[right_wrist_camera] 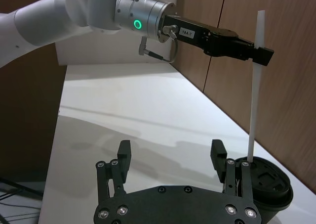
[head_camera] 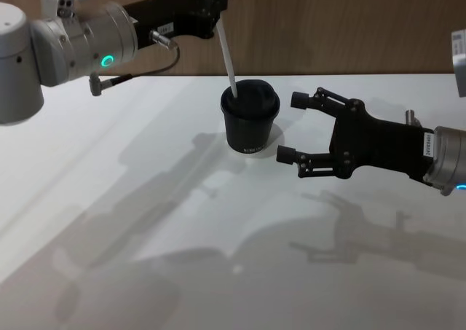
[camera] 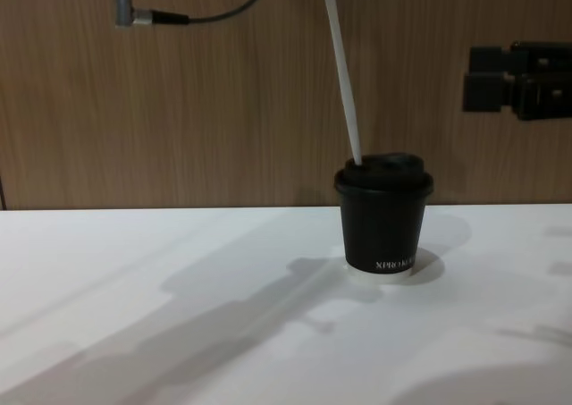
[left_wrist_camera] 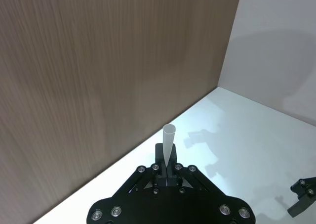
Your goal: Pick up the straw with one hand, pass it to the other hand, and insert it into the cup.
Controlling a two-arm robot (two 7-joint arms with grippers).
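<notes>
The white straw (head_camera: 226,49) hangs nearly upright, with my left gripper (head_camera: 215,9) shut on its upper part. Its slanted lower tip meets the left side of the lid of the black cup (head_camera: 250,122), which stands upright on the table. I cannot tell whether the tip is inside the lid's hole. The left wrist view shows the straw (left_wrist_camera: 169,140) end-on between the closed fingers. My right gripper (head_camera: 291,126) stands open just right of the cup, apart from it and holding nothing. From the chest, the straw (camera: 344,74) slants down to the cup (camera: 384,217).
The white table (head_camera: 145,257) stretches wide in front of and left of the cup. A wooden wall (head_camera: 328,24) runs close behind it. A thin black cable (head_camera: 142,71) loops under the left wrist.
</notes>
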